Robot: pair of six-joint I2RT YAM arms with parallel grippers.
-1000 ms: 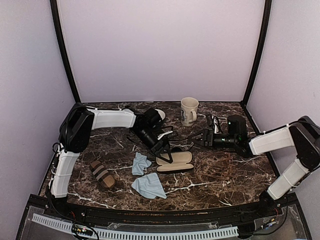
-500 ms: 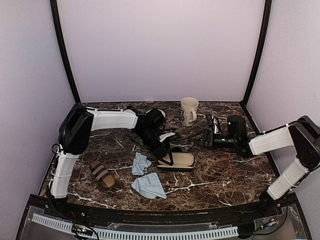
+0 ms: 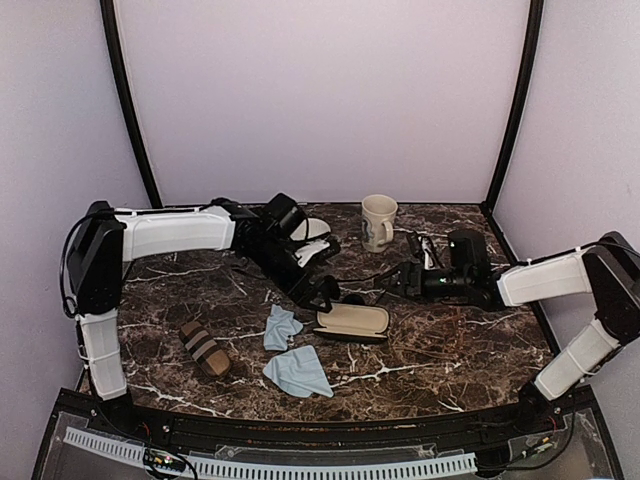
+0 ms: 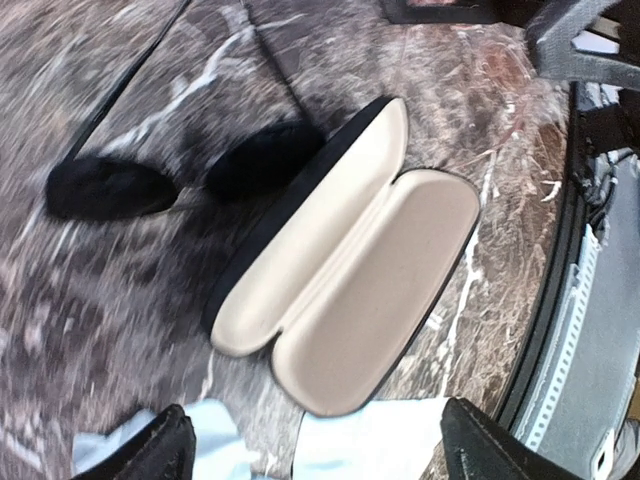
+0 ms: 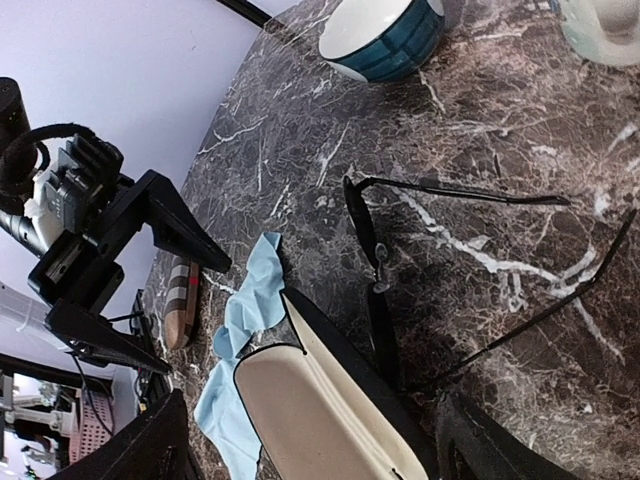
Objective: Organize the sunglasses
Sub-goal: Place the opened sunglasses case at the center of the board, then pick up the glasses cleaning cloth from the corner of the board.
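The sunglasses (image 5: 372, 262) rest on the marble with arms unfolded, directly behind the open black case (image 3: 352, 322) with its cream lining. In the left wrist view the two dark lenses (image 4: 262, 162) lie beside the case (image 4: 350, 290). My left gripper (image 3: 321, 290) hovers open over the case's left end, empty, and shows in its own view as the left gripper (image 4: 320, 455). My right gripper (image 3: 396, 282) is open and empty to the right of the sunglasses, facing them; in its wrist view the right gripper (image 5: 315, 450) frames the case (image 5: 320, 410).
A brown striped case (image 3: 204, 347) lies at the front left. Two light blue cloths (image 3: 282, 327) (image 3: 298, 370) lie left of and in front of the open case. A cream mug (image 3: 378, 220) and a blue-and-white bowl (image 3: 312, 228) stand at the back.
The left gripper dipped to the case and has drawn back up and left, while the left arm's elbow swung out to the left. The right arm has barely moved.
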